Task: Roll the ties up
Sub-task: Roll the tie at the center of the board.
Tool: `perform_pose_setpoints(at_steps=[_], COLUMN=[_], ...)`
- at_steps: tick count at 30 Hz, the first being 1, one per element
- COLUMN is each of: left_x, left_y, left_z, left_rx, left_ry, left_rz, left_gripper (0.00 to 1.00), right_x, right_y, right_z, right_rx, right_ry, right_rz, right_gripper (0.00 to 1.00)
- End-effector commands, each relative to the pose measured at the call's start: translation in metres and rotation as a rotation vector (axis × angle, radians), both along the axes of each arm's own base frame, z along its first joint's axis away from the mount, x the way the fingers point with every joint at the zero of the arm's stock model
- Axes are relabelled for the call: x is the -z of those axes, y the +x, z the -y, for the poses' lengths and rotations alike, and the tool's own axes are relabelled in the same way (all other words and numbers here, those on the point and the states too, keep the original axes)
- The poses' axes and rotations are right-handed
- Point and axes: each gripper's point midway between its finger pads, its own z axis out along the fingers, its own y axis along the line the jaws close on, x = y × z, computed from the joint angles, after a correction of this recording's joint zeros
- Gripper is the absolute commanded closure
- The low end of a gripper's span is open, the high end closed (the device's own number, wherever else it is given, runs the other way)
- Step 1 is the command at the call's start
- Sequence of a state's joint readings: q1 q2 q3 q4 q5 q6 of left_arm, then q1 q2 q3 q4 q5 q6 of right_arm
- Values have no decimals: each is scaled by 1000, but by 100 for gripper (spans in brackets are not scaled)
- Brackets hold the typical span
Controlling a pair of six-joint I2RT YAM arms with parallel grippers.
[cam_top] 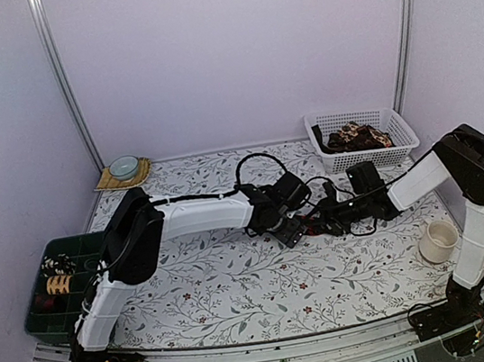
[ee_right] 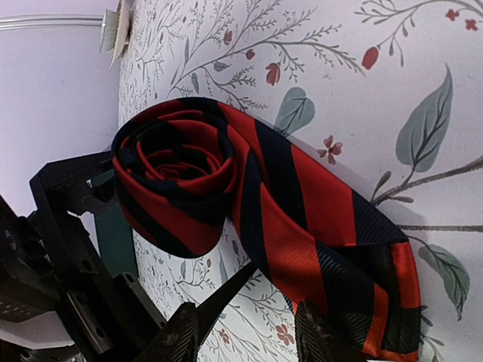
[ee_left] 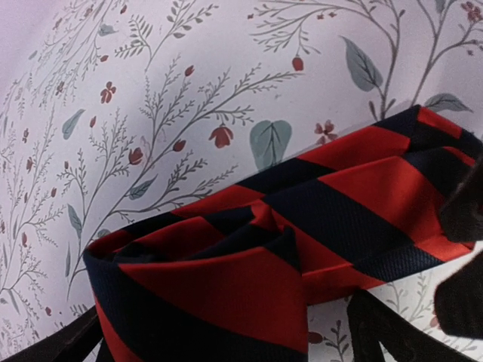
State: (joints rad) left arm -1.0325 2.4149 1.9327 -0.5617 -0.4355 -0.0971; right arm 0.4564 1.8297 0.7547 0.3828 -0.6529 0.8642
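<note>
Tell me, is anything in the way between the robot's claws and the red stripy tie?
No, nothing visible is in the way. The red striped tie lies half rolled on the flowery tablecloth, with the left gripper close beside its coil and the right gripper at its flat end.

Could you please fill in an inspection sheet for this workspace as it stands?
Surface: floral cloth covers the table, lying flat.
Job's things: red-and-black tie partly rolled mid-table, tail flat; patterned ties in the white basket; rolled ties in the green bin.
Clutter: bowl on a mat; white cup.
Grippers: left gripper open beside the coil; right gripper open at the tail.
Cables: black cable looping mid-table.
Surroundings: plain pale walls, nothing else seen.
</note>
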Motion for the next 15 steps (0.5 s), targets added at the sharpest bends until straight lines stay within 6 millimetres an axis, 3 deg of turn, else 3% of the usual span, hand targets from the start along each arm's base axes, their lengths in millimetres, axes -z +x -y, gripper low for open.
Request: perform_pose_setpoints(at_steps=[1, 9, 15], left_x=[-7, -30, -31], left_y=[-13, -12, 0], left_z=[11, 20, 7], left_rx=[71, 125, 63], left_ry=[-48, -96, -62], left_rz=[-38, -11, 9], left_gripper=[0, 0, 0], right_x=[23, 33, 26], right_y=[5, 9, 10], right_z=[2, 4, 1], right_rx=[15, 23, 11], right_ry=[-56, -88, -75], right_rz=[-18, -28, -13], right_gripper=[57, 61, 61])
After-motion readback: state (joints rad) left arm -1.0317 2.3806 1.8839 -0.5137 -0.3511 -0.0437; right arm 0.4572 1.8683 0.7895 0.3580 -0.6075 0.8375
